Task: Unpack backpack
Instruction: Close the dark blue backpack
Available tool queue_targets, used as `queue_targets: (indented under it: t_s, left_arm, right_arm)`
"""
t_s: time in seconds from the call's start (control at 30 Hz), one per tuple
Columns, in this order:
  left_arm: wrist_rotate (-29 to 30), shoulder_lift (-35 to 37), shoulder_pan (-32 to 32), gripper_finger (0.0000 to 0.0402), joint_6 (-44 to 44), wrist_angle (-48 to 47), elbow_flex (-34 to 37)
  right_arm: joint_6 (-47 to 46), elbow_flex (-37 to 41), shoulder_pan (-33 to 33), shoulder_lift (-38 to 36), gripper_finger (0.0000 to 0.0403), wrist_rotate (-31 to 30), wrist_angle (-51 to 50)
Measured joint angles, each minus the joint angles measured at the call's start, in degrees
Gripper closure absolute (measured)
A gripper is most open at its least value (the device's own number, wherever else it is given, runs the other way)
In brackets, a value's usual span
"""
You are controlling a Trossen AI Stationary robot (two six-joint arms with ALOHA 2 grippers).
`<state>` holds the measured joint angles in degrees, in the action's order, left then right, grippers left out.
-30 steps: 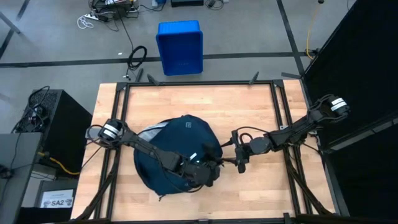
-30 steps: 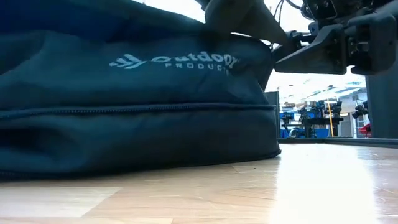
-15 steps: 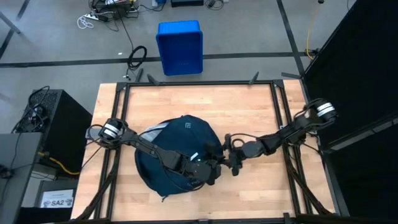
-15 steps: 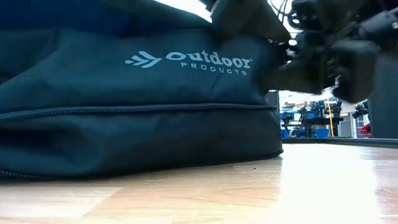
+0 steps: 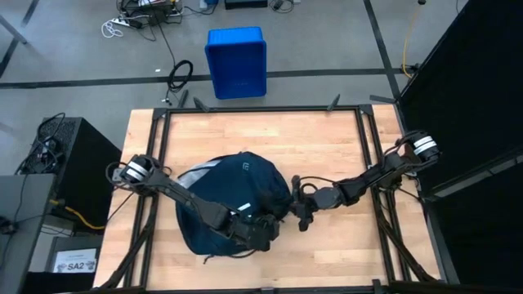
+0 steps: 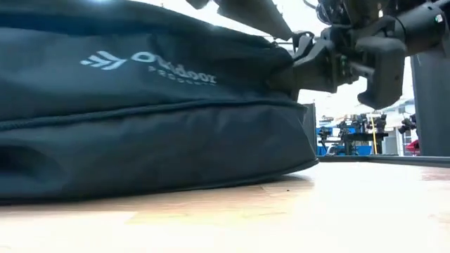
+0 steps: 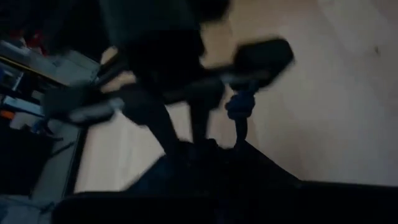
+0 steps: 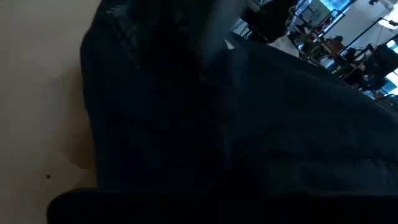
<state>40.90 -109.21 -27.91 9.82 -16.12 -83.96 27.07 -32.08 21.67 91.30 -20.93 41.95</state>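
Both tools at the backpack on the counter, zipper side.

Dark navy backpack (image 5: 233, 200) lies flat a bit toward 7 o'clock of the wooden counter (image 5: 327, 139) centre, white logo label facing up, printed brand text showing on its side in the low view (image 6: 151, 67). Left tool (image 5: 260, 233) sits on the bag's 5 o'clock part, fingers closed; whether it pinches fabric cannot be told. Right tool (image 5: 296, 208) comes in from 3 o'clock and is pressed against the bag's 3 o'clock edge, fingers clamped together (image 6: 309, 63); what they pinch, fabric or zipper pull, is too dark to tell. Bright blue bin (image 5: 236, 61) stands on the floor beyond the counter's 12 o'clock edge.
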Motion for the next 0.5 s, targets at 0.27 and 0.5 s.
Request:
queue_targets:
  t_s: [0.27, 0.5]
  left_arm:
    - [0.51, 0.07, -2.67, 0.0401, -11.84, -10.03, -0.02]
    - [4.01, 0.07, -5.55, 0.0401, -13.98, -12.46, 0.0]
  right_arm:
    - [-2.02, 0.05, 0.0, -4.01, 0.0403, -0.12, -3.59]
    - [-2.93, 0.05, -0.72, -5.22, 0.0403, -2.65, -5.82]
